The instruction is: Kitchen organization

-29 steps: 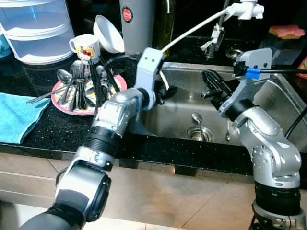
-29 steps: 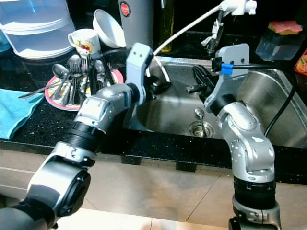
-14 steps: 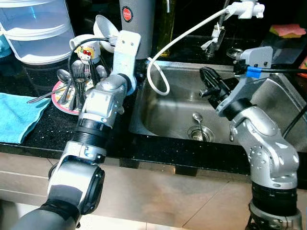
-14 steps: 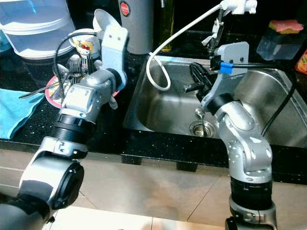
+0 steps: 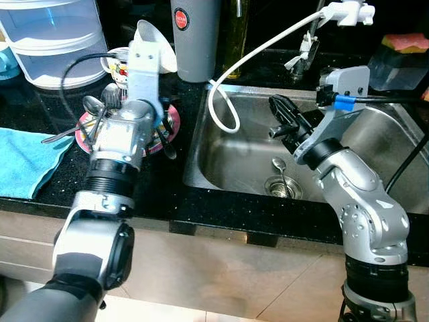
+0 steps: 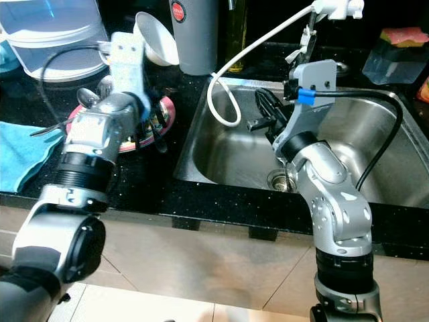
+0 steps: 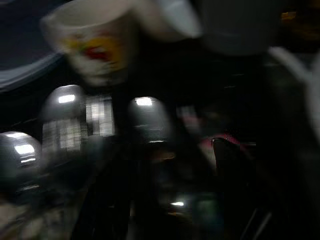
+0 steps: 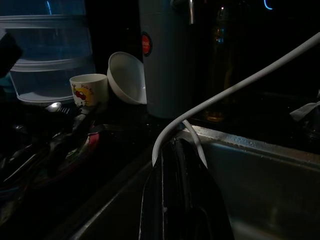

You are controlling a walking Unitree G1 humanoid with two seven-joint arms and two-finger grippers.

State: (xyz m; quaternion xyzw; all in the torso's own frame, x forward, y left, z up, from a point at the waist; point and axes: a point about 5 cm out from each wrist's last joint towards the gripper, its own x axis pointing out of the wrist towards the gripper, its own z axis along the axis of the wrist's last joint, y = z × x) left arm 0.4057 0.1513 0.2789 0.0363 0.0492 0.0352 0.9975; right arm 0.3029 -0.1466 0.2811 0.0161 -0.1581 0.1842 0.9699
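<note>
Head views, change: a second ago our left tool [image 5: 158,127] was over the near corner of the stainless steel sink [image 5: 375,144]; we have since swung it out over the round pink-rimmed plate of steel spoons and forks [image 5: 173,115] on the black speckled desk [image 5: 60,188].
Head views, meaning: we judge the arm is going for another piece of cutlery, so the sorting is mid-way.
Head views, left tool state: its fingers are hidden behind the wrist, so we cannot tell how wide they stand or whether they hold anything.
Head views, right tool: our right tool [image 5: 283,114] has kept its place above the sink, fingers close together and empty; the single steel spoon [image 5: 279,169] lies below it by the drain.
Left wrist view: blurred; bowls of upright spoons [image 7: 62,112] stand just ahead of the tool, the white cartoon-print mug [image 7: 92,42] beyond them.
Right wrist view: the black fingers [image 8: 177,200] lie almost together, nothing between them; the white hose [image 8: 210,107] curves just past their tips, the plate well off to one side.
</note>
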